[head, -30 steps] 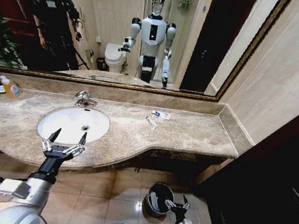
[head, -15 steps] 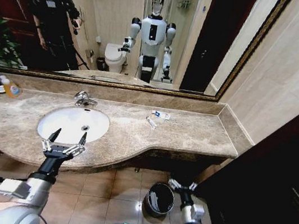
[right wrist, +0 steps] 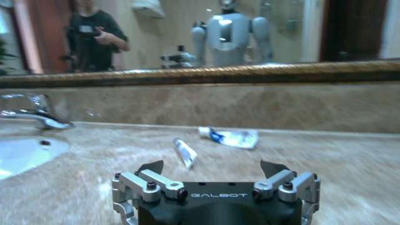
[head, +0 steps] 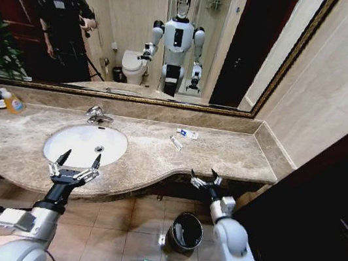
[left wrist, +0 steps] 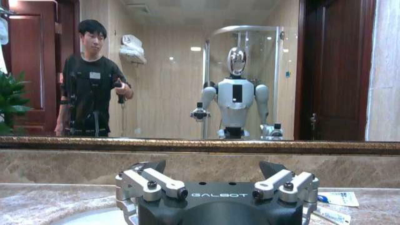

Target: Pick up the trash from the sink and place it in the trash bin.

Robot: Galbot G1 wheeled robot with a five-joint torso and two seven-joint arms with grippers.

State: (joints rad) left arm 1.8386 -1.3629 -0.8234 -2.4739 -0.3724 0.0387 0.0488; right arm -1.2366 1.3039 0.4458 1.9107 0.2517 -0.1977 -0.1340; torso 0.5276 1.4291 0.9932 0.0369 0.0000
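Moved: right gripper (head: 204, 179) has risen from beside the bin (head: 185, 232) on the floor to the counter's (head: 223, 153) front edge; left gripper (head: 75, 166) has stayed put.
Right gripper: jaws apart, empty, level with the counter edge, facing the mirror (head: 144, 26).
Left gripper: jaws apart, empty, held over the near rim of the sink (head: 82, 144).
Trash: a blue-printed packet (head: 188, 133) and a white tube (head: 176, 143) lie on the counter to the right of the sink, near each other, well back from the right gripper; in the right wrist view the tube (right wrist: 185, 152) lies nearer than the packet (right wrist: 229, 137).
Bin: on the tiled floor below the counter edge, with white items inside.
Faucet (head: 98, 114): behind the sink.
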